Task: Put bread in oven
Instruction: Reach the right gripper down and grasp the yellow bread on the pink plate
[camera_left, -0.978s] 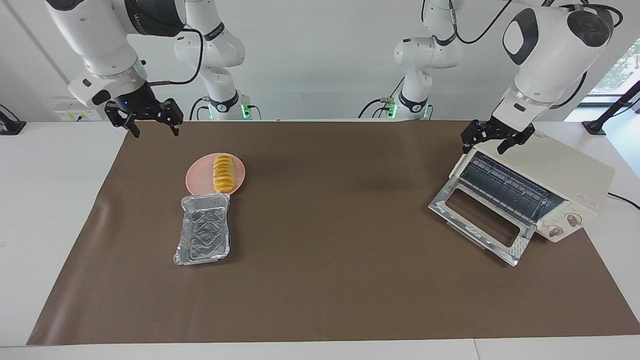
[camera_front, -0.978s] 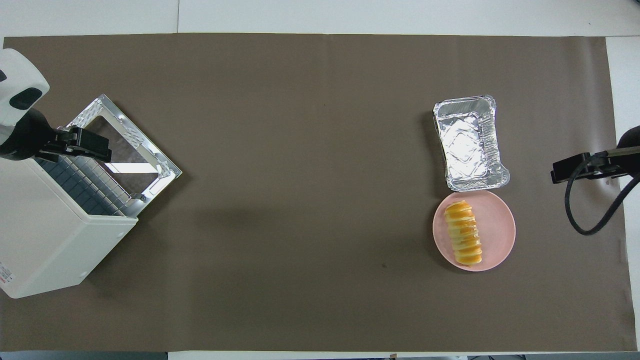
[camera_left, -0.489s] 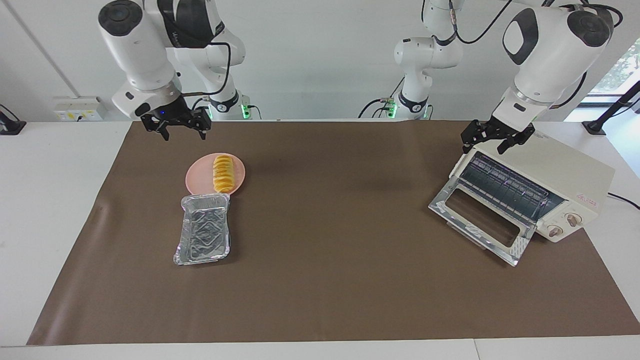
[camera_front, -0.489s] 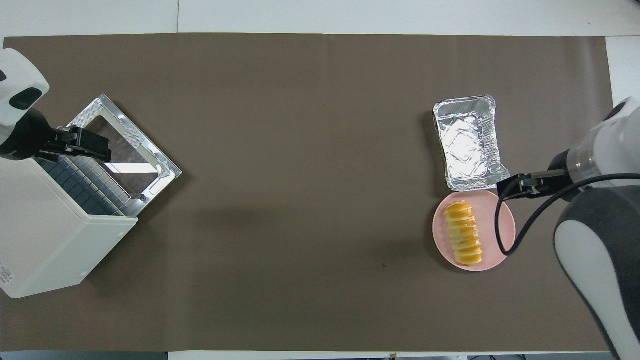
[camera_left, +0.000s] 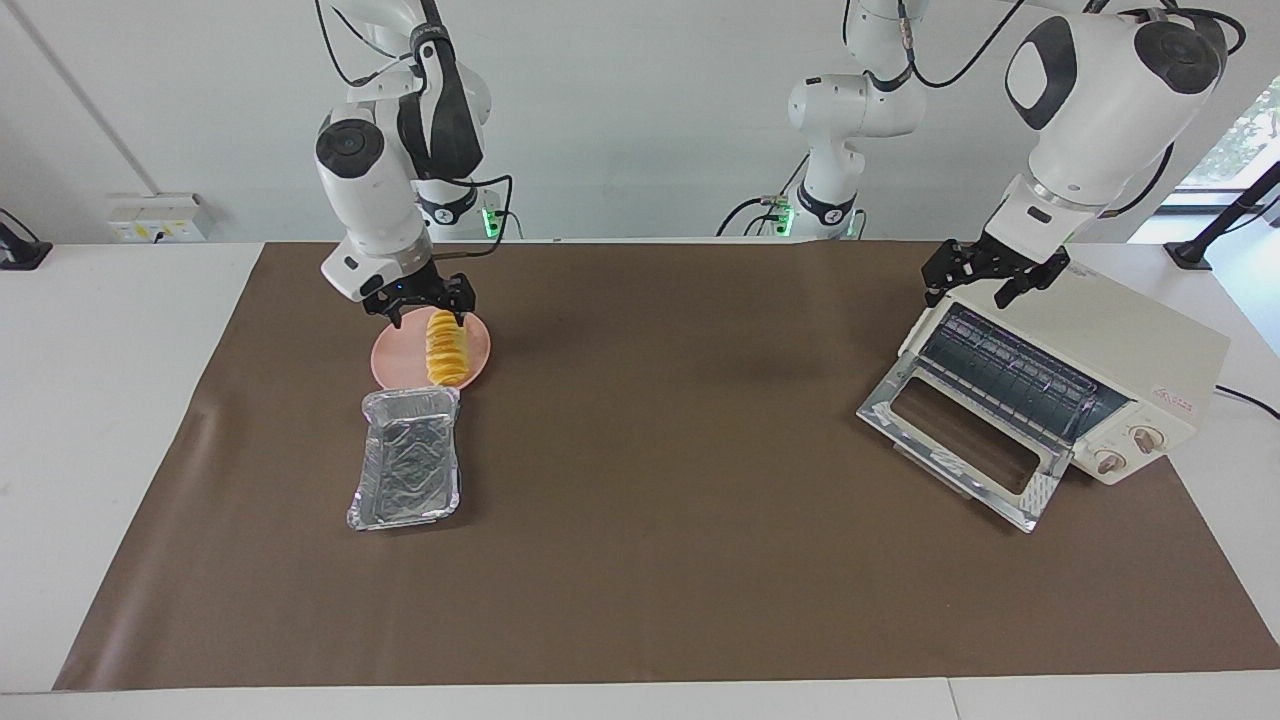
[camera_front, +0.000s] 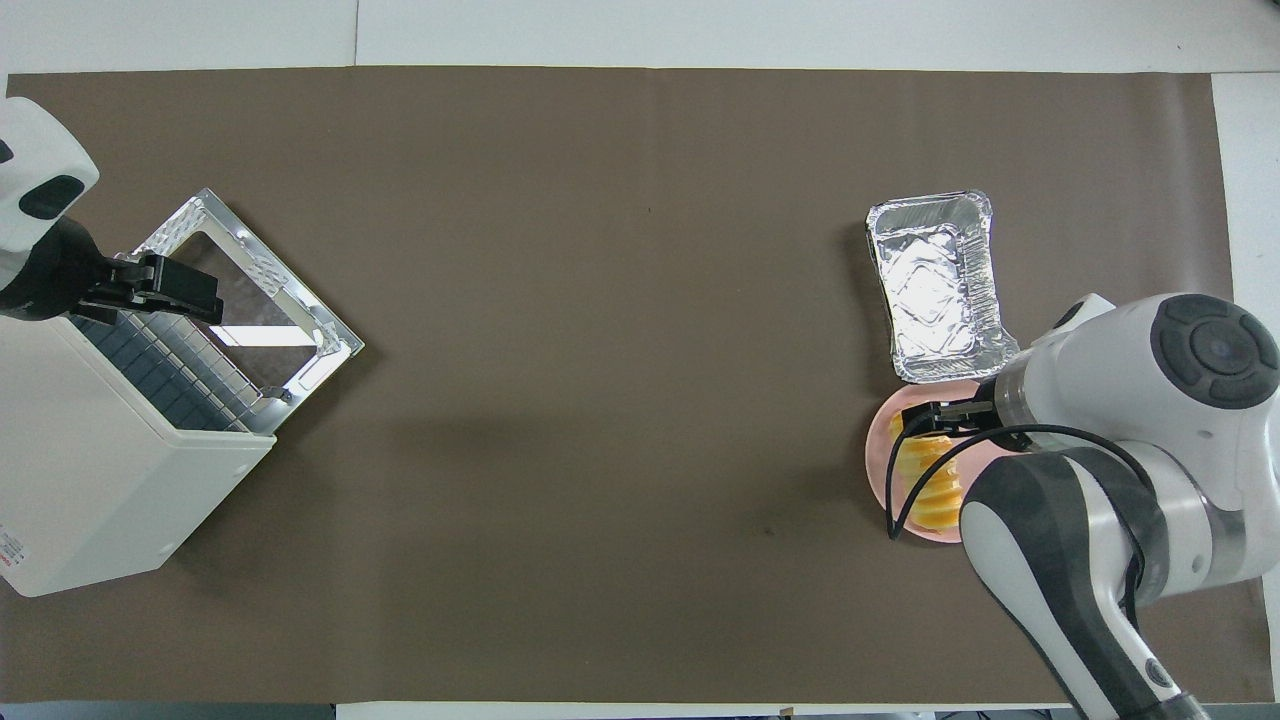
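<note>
Right tool (camera_left: 428, 304), fingers apart, arriving over bread (camera_left: 447, 350) from surface's edge; we're risking nudging loaf off plate (camera_left: 396, 358). Left tool (camera_left: 992, 278) waiting apart over oven (camera_left: 1140, 350).

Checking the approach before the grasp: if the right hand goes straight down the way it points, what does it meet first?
Most likely the bread on the pink plate; the open right hand hangs over its end nearer the foil tray, though depth is unclear.

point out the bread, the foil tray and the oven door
bread (camera_left: 447, 358): facing view, middle of the loaf on the pink plate
foil tray (camera_left: 407, 470): facing view, crinkled floor of the tray
oven door (camera_left: 962, 452): facing view, metal frame of the dropped-open door
</note>
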